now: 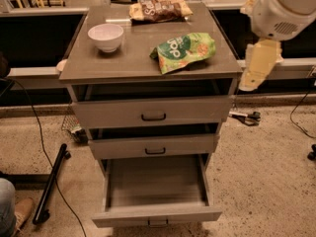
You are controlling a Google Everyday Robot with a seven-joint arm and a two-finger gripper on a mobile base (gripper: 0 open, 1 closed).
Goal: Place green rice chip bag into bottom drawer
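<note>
The green rice chip bag (183, 51) lies flat on the right half of the grey cabinet top (98, 63), white lettering up. The bottom drawer (157, 214) is pulled fully open below; its plain grey floor holds nothing. My gripper (251, 80) hangs from the white arm (284, 6) at the right of the cabinet, beside its top right corner. It is higher than the cabinet top, clear of the bag and holds nothing.
A white bowl (105, 36) stands at the top's left. A brown-and-tan snack bag (159, 9) lies at the back. The top drawer (153, 113) and middle drawer (154, 147) stand slightly ajar. A black pole (52, 181) and cables lie on the floor at the left.
</note>
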